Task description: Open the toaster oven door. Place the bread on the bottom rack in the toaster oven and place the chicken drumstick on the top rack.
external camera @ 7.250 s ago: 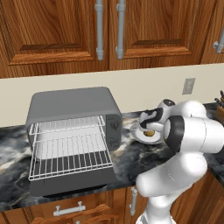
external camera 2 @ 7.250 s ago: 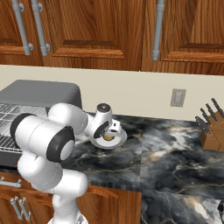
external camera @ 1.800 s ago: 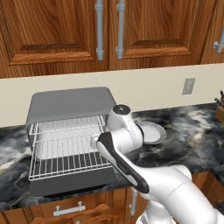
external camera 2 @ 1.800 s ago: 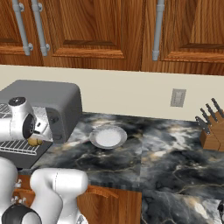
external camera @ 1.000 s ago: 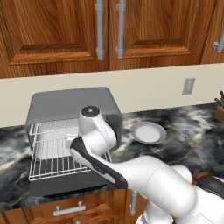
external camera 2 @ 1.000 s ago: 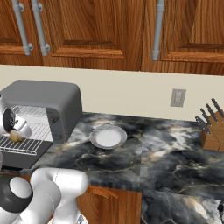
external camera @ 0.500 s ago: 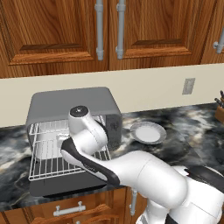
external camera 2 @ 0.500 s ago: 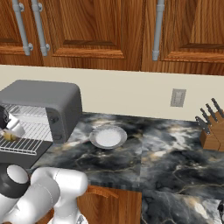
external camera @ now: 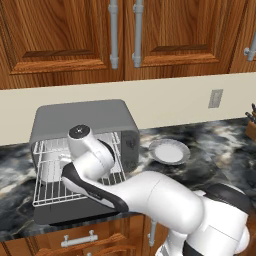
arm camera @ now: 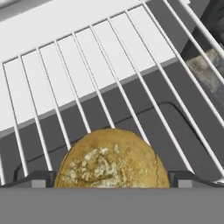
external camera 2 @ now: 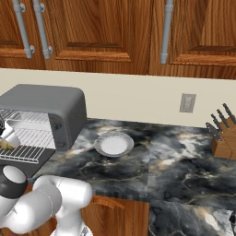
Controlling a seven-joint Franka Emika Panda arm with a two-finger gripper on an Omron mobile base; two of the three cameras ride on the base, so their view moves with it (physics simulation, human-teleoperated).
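The bread (arm camera: pixel 112 159) was golden-brown, flecked pale on top; the bottom rack (arm camera: pixel 87 92) beneath it was silver wire. The toaster oven (external camera: pixel 82 120) was grey; beside it, the counter (external camera 2: pixel 175 156) was black marble, white-veined, and the plate (external camera: pixel 170 151) pale grey.

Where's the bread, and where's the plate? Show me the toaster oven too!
bread (arm camera: pixel 112 159): hand view, its crusty top.
plate (external camera: pixel 170 151): left base view, its white middle.
toaster oven (external camera 2: pixel 44 100): right base view, its grey top.

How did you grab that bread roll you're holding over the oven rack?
Probably across its widest middle, coming down from above. The bread is a low round dome, so only its curved sides give two opposite faces. The gripper holds it that way now, one finger on each side.
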